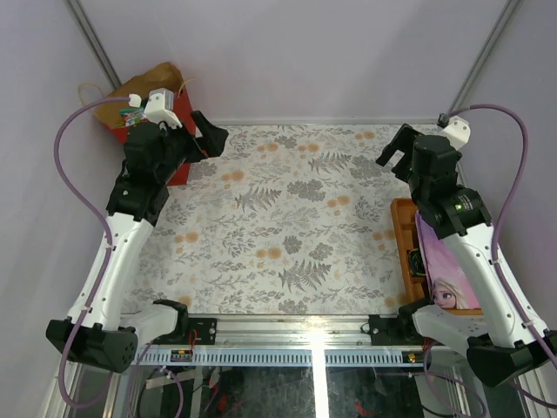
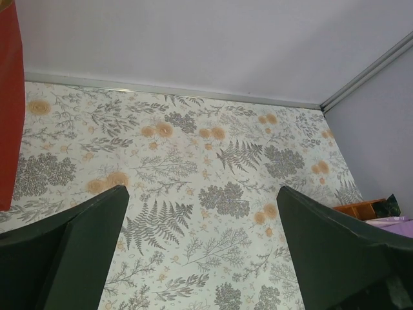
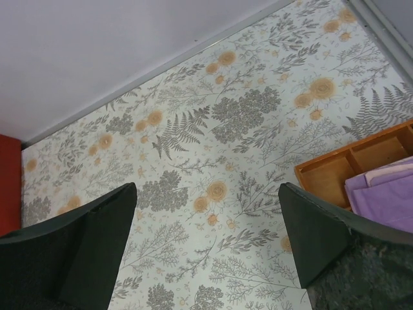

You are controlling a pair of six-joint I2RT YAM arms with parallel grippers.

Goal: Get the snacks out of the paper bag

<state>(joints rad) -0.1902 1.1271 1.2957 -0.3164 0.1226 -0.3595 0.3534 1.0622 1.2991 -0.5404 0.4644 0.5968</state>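
Note:
The red paper bag (image 1: 181, 165) stands in the far left corner, with a brown inside and tan cord handles. Its red side shows at the left edge of the left wrist view (image 2: 8, 110) and of the right wrist view (image 3: 8, 184). A small colourful patch (image 1: 132, 122) shows at its mouth; I cannot tell if it is a snack. No other snack shows. My left gripper (image 1: 209, 139) is open and empty just right of the bag, above the floral cloth (image 2: 203, 213). My right gripper (image 1: 396, 150) is open and empty at the far right (image 3: 206, 219).
An orange wooden tray (image 1: 402, 228) lies at the right edge and holds a flat purple princess item (image 1: 444, 270) and a small dark object (image 1: 416, 259). The tray also shows in the wrist views (image 2: 364, 208) (image 3: 329, 171). Walls close the table's back and sides.

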